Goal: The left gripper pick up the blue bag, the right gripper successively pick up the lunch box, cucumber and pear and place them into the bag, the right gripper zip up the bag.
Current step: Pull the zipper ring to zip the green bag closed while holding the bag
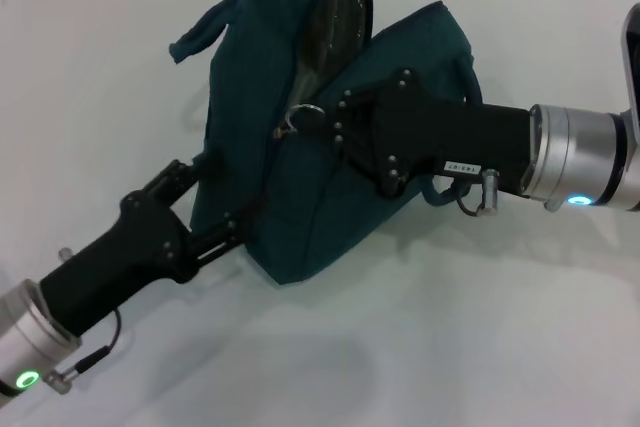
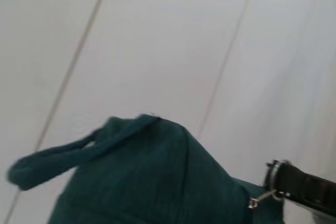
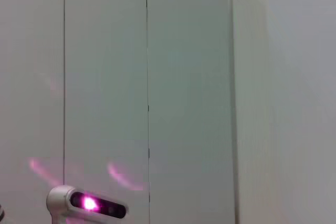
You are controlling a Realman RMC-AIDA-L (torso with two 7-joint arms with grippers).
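The blue bag (image 1: 300, 197) stands on the white table (image 1: 480, 327), tilted, with its top opening (image 1: 335, 22) partly open and dark inside. My left gripper (image 1: 235, 225) is open at the bag's lower left edge. My right gripper (image 1: 332, 119) reaches in from the right against the bag's upper front, its fingers closed at the metal zipper pull (image 1: 292, 125). In the left wrist view the bag (image 2: 142, 182) fills the bottom, with the zipper pull (image 2: 255, 201) beside a black finger (image 2: 304, 184). The lunch box, cucumber and pear are out of view.
The bag's handle strap (image 1: 205, 32) sticks out to the upper left. The right wrist view shows only wall panels and a white device with a pink light (image 3: 86, 203).
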